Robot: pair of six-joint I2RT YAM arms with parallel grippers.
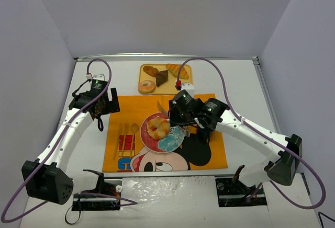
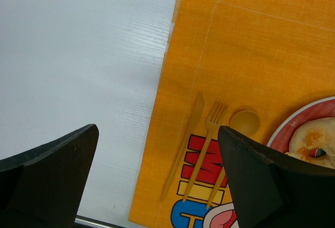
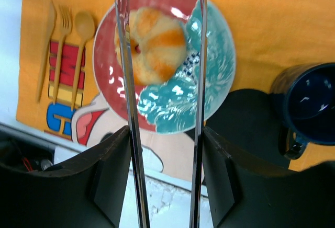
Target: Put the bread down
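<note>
The bread [image 1: 158, 127] [image 3: 154, 45], a knotted golden bun with pale patches, lies on the red half of a red and teal plate [image 1: 170, 143] [image 3: 209, 97]. My right gripper [image 1: 180, 119] [image 3: 164, 134] is shut on a pair of metal tongs [image 3: 127, 81]. The tongs' two arms stand spread, one on each side of the bread. The left arm crosses the bun's edge in the wrist view; I cannot tell whether it touches. My left gripper [image 1: 100, 114] [image 2: 157, 131] hangs open and empty over the placemat's left edge, where an edge of the bread [image 2: 314, 144] also shows.
An orange cartoon placemat [image 1: 209, 155] lies under the plate. On it, a yellow knife, fork and spoon [image 1: 125, 134] [image 2: 209, 149] sit left of the plate. A dark blue mug [image 3: 309, 102] stands to its right. At the back, a wooden tray [image 1: 184, 84] holds a donut, croissant and brown pastries.
</note>
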